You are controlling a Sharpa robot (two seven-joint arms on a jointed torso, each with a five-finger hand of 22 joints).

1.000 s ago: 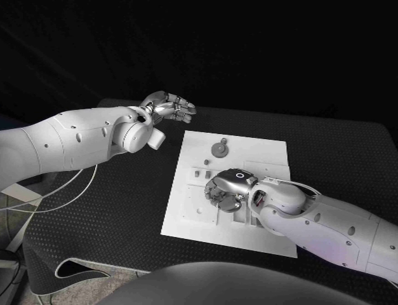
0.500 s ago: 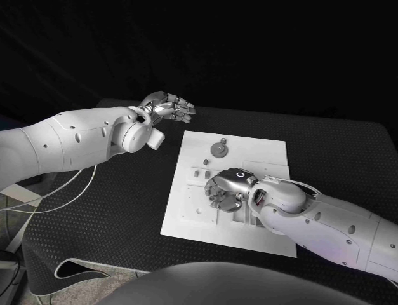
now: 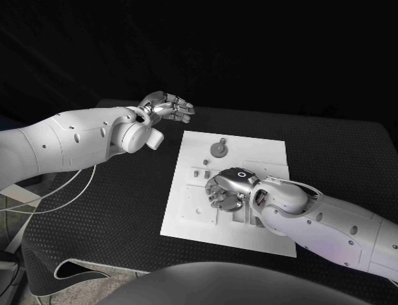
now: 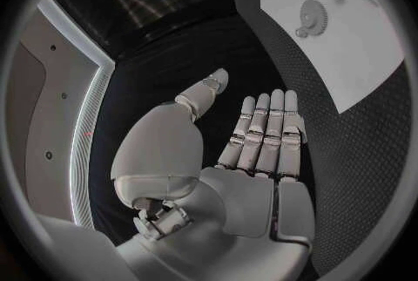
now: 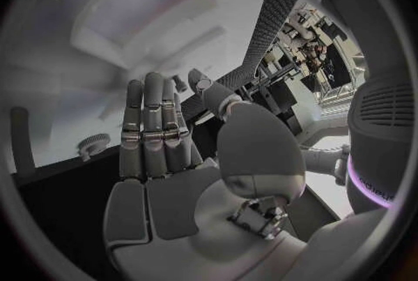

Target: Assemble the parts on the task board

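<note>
You are looking down at a black tabletop [image 3: 345, 152] with the white task board [image 3: 185, 210] lying in its middle. Your right hand [image 3: 226, 189] hangs low over the centre of the board, palm down, covering the fittings there. From the right wrist view, its fingers [image 5: 152, 131] are curled and close together with the thumb off to one side, and nothing sits in the palm; whether the fingertips touch the board cannot be told.

A small gear-shaped part [image 3: 219, 149] lies on the far portion of the board, well apart from the right hand. A few smaller parts [image 3: 202, 171] sit near the board's middle, just beside that hand.

Your left hand [image 3: 169, 107] is raised above the far left corner of the tabletop, off the board. In the left wrist view its fingers [image 4: 265, 131] are stretched out flat, side by side, thumb apart, holding nothing.
</note>
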